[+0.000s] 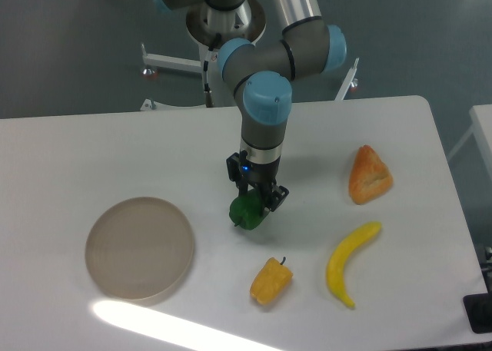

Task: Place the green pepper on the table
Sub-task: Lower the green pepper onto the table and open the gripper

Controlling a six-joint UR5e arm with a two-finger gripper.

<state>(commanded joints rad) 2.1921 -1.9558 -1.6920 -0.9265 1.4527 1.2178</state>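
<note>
The green pepper (247, 213), small, glossy and dark green, sits between the fingers of my gripper (254, 200), which is shut on it from above. It hangs at or above the white table (115, 151), near the middle; I cannot tell whether it touches. The gripper's dark fingers hide the pepper's top.
A round beige plate (139, 247) lies to the left of the pepper. A yellow-orange pepper (270, 281) lies just below it toward the front. A banana (348, 263) and an orange wedge-shaped piece (370, 175) lie to the right.
</note>
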